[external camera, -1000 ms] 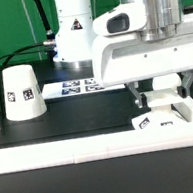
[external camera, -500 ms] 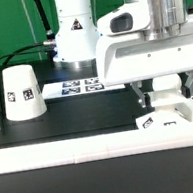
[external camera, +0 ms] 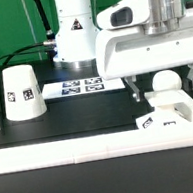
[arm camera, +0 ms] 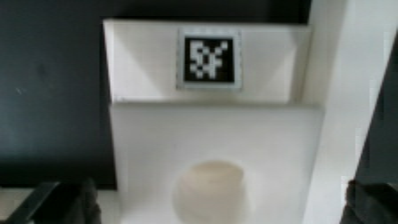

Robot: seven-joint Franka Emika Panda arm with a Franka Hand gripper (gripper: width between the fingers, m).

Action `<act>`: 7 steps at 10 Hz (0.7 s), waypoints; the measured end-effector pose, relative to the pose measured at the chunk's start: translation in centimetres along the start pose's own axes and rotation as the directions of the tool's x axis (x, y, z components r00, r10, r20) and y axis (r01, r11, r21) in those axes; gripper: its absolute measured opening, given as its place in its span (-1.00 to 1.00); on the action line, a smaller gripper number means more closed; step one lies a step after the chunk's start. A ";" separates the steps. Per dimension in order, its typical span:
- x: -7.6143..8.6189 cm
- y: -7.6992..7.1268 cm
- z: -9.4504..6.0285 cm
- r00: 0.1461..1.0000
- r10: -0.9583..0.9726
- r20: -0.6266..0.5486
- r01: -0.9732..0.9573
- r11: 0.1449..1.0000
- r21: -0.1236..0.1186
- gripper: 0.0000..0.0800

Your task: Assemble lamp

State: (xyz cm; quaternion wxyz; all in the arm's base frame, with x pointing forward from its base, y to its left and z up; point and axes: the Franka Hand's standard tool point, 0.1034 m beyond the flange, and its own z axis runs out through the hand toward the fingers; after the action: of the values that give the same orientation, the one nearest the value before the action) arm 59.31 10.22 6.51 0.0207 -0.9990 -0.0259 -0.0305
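A black table top (external camera: 78, 118) fills most of the scene, matt and dark; up close (arm camera: 45, 90) it looks just as plain. A low white rail (external camera: 82, 147) runs along its near edge and turns up the exterior view's left side. On the far part of the table the marker board (external camera: 81, 86) lies flat, its black-and-white tags facing up and its right end in view. Behind the table, a dark cable (external camera: 22, 54) sags against the green backdrop beside a thin pale upright (external camera: 39, 12).

White base (external camera: 166, 110), bulb (external camera: 165, 82), shade (external camera: 23, 91); black-and-white tags (arm camera: 210, 58)
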 end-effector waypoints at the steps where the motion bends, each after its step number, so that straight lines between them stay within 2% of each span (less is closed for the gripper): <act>1: -1.2 -0.2 -0.5 1.000 -0.010 -0.001 0.010 1.000 0.001 0.75; 3: -4.7 -1.0 -0.9 1.000 -0.028 0.003 0.028 1.000 0.004 0.75; 5: -8.0 -2.8 -1.1 0.999 -0.041 0.015 0.041 0.999 0.007 0.75; 6: -8.8 -3.9 -1.5 0.998 -0.052 0.017 0.052 0.999 0.009 0.75; 7: -8.9 -4.6 -1.8 0.999 -0.052 0.014 0.052 0.999 0.011 0.75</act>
State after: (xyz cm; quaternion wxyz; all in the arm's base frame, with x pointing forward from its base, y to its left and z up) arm 50.06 14.32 7.92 0.0248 -0.9980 -0.0524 -0.0237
